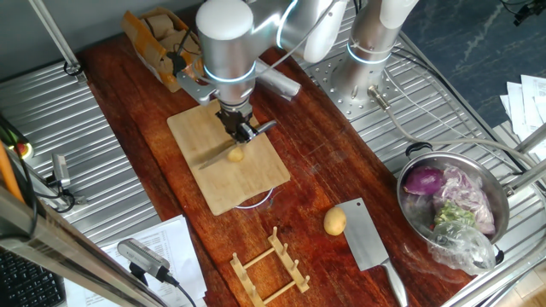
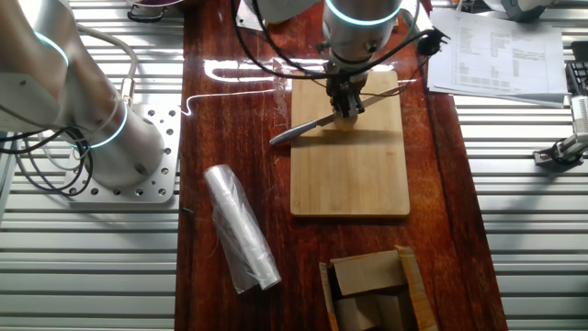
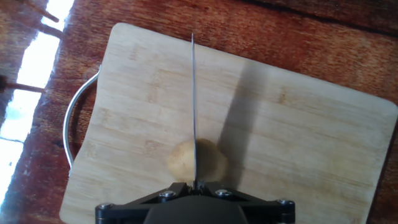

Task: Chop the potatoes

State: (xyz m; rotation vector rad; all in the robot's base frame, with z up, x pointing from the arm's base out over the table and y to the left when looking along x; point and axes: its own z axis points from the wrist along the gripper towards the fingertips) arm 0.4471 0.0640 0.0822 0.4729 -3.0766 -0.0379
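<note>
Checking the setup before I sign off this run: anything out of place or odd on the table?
Mostly tidy. One potato sits loose on the bare table beside the cleaver, off the cutting board. The gripper holds a knife over the other potato on the board. Nothing spilled or damaged.

Yellow-tan potato (image 3: 198, 160) on pale wooden board (image 3: 298, 149), dark red-brown table (image 1: 316, 162)

A robotics lab is showing: ribbed metal benches (image 1: 85, 170) flanking the table, second arm base (image 2: 101, 138) standing beside.
</note>
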